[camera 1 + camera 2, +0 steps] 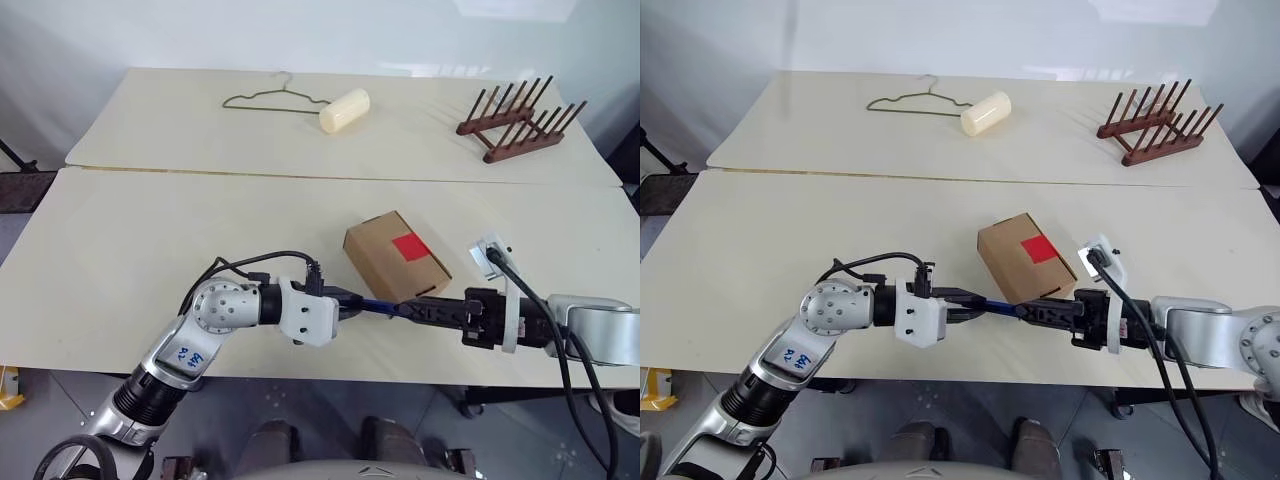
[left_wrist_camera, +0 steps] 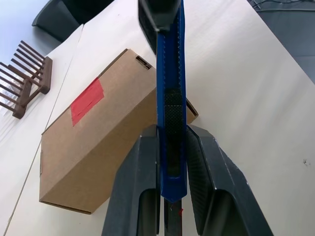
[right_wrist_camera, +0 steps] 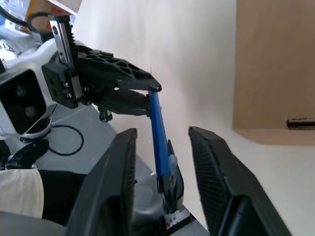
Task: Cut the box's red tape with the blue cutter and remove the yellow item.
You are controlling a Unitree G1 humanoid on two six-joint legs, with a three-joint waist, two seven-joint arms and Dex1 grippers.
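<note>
Clamping the cutter (image 2: 171, 113) near the table's near edge, the left gripper (image 2: 170, 196) offers its far end between the right gripper's (image 3: 162, 147) parted fingers; box (image 1: 397, 256) just beyond.

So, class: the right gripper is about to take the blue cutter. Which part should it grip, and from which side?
Probably the free end of the blue cutter, approached end-on from the robot's right. The left gripper clamps the other end, holding it roughly level, and the right gripper already straddles it, jaws open.
</note>
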